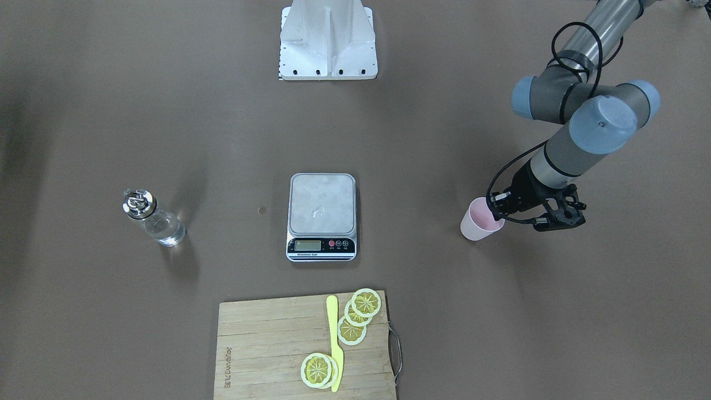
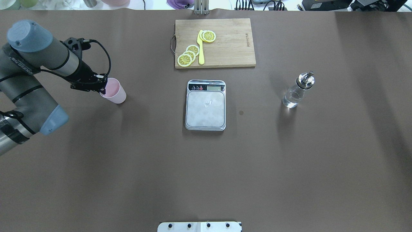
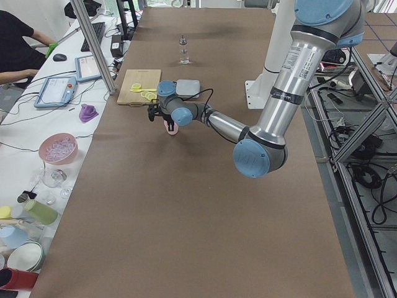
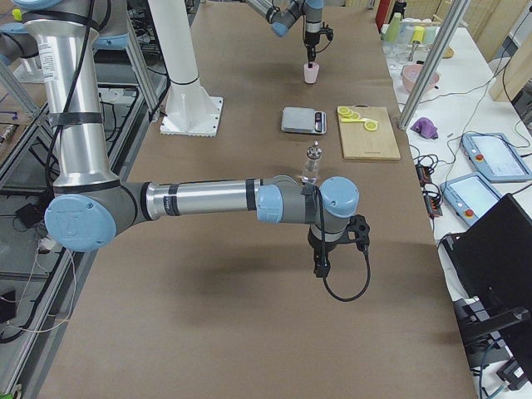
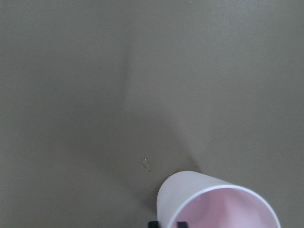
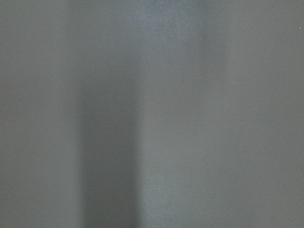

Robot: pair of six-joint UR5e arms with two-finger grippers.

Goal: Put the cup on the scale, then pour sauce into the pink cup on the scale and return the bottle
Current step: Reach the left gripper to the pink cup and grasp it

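**A:** From across the table, where is the cup?

**B:** The pink cup (image 1: 476,225) stands on the brown table (image 1: 166,111), well apart from the scale (image 1: 322,214), whose platform is bare. The left gripper (image 1: 496,214) is at the cup's rim. The bottle (image 1: 155,221), with clear sauce (image 1: 165,230) in it, stands on the scale's other side.

**A:** And from overhead?

**B:** The left gripper (image 2: 102,87) touches the cup (image 2: 114,91). Beyond the scale lies a cutting board (image 2: 231,45) with lemon slices (image 2: 190,54) and a yellow knife (image 2: 201,48).

**A:** The left-end view?

**B:** The near arm reaches out to the cup (image 3: 170,126). The pincer is too small to read there.

**A:** The right-end view?

**B:** The right gripper (image 4: 320,268) points down over the table, near the bottle. I cannot tell whether its fingers are apart or together.

**A:** The left wrist camera?

**B:** Two dark fingertips (image 5: 153,224) sit astride the cup's rim, one outside the wall and one inside, set narrow. I cannot tell whether they pinch it.

**A:** The right wrist camera?

**B:** Only blurred table.
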